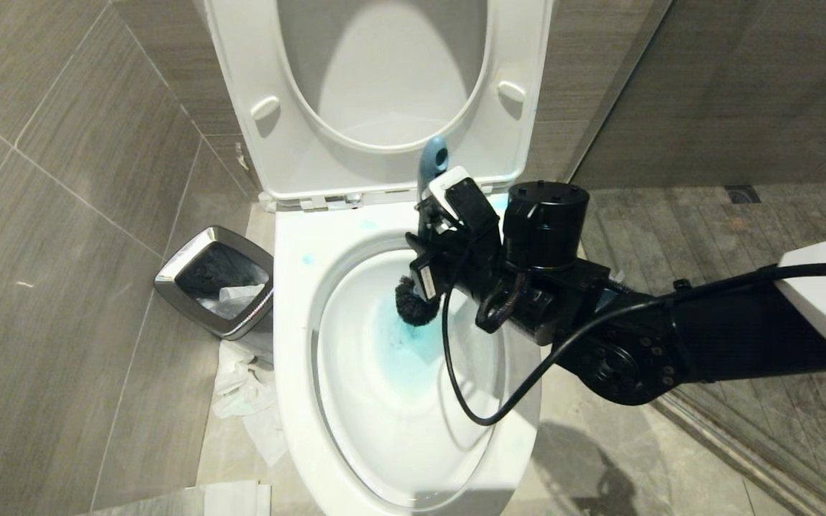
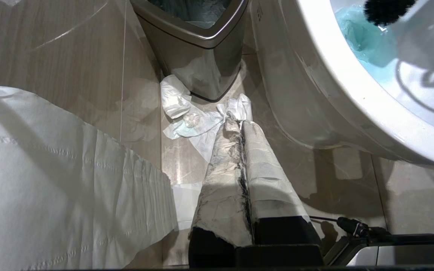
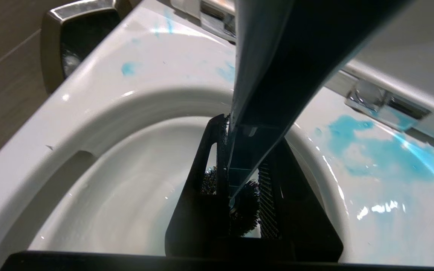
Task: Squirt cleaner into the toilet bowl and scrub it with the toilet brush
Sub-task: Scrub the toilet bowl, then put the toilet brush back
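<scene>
Right gripper (image 1: 433,236) clamps toilet brush (image 1: 416,304), bristles down inside toilet bowl (image 1: 291,301)

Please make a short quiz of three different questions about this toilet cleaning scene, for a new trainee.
1. True or false: the right gripper holds the toilet brush.
2. Where is the blue cleaner liquid? A) inside the toilet bowl B) in the waste bin only
3. Fill in: the fingers of the left gripper are ____.

Key: 1 true; 2 A; 3 shut
</scene>
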`<state>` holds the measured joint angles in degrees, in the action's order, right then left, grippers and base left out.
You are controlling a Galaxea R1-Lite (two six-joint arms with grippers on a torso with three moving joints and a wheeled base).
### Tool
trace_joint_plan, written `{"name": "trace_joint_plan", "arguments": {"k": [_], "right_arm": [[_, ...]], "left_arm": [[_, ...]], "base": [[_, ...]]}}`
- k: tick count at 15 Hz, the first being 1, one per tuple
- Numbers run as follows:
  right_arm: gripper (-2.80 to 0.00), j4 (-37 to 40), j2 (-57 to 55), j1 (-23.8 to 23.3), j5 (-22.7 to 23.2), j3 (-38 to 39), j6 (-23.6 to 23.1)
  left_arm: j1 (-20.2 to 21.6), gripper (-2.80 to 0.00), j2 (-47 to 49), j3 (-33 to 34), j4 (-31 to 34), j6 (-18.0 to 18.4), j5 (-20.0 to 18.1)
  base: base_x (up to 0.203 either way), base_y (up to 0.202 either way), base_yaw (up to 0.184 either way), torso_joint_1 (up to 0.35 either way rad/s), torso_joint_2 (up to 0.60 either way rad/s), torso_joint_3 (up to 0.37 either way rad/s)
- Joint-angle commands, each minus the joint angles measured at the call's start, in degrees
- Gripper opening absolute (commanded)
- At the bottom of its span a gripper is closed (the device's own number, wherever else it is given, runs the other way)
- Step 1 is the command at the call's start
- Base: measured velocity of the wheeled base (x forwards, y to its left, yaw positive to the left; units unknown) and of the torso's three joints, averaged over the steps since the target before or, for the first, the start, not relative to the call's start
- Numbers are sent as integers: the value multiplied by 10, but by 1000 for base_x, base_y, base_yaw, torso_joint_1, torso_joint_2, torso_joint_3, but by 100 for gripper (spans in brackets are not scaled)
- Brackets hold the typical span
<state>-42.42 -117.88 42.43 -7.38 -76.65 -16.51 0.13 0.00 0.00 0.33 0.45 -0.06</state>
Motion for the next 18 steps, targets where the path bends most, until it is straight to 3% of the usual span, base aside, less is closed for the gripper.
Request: {"name": "trace_joint_plan", "arguments": {"k": [1, 5, 11, 15, 18], "right_arm": [[-280, -2, -14, 15, -1, -27, -1], [-280, 31, 56, 26, -9, -29, 1], [-280, 142, 190, 14, -41, -35, 14], [-280, 246, 244, -80, -40, -112, 16], [-280, 312, 282, -163, -29, -128, 17]], "left_arm": [[0, -280, 1, 0, 0, 0, 0], [0, -280, 1, 0, 0, 2, -1], [0, -280, 1, 0, -1, 3, -1], [0, -280, 1, 0, -1, 3, -1], [0, -280, 1, 0, -1, 3, -1]], "base": [[0, 0, 0, 0, 0, 0], [0, 0, 0, 0, 0, 0], [0, 0, 0, 0, 0, 0], [0, 0, 0, 0, 0, 0], [0, 0, 0, 0, 0, 0]]}}
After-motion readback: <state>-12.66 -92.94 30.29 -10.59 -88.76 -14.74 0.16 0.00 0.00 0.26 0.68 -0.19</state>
